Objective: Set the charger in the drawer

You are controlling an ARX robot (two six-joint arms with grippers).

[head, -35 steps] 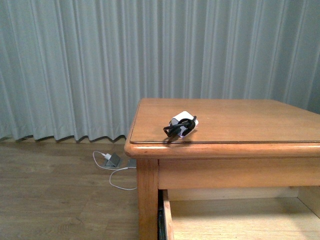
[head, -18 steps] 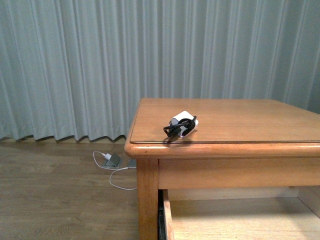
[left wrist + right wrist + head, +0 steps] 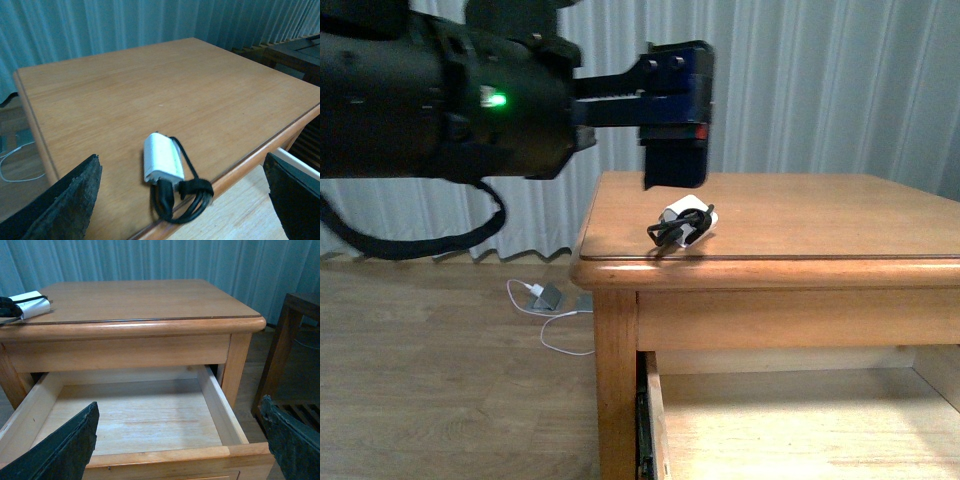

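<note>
- Nearest the robot, the drawer (image 3: 220,405) stands pulled out beneath the desk (image 3: 820,235). Its pale wooden floor shows bare in the right wrist view. The right gripper (image 3: 180,409) hangs in front of the opening, its fingers spread wide and holding nothing.
- Just back from the desk's front lip, toward its left corner, lies the charger (image 3: 684,234). It rests on the desk top and nothing grips it. The black cable is bunched at the end nearest the edge, and the white body points back across the wood.
- Above and short of the charger hovers the left gripper (image 3: 673,170), pointed forward and down and clear of it. In the left wrist view its fingers (image 3: 65,200) are far apart, and the charger sits on the desk between them, closer to one than the other.
- The left arm is plainly the nearer one. For the right gripper, the charger lies well off at the desk's front left corner.
- Judging by the left wrist view, the charger's long axis runs roughly crosswise to the line between the left fingers. A straight approach should therefore close them on its flanks, though the loose cable loop could snag.
- The drop point is close by, as the drawer opens just below and in front of the charger.
- Beyond the desk, a white plug (image 3: 542,319) with a thin cord lies on the floor before a grey curtain (image 3: 840,90).
</note>
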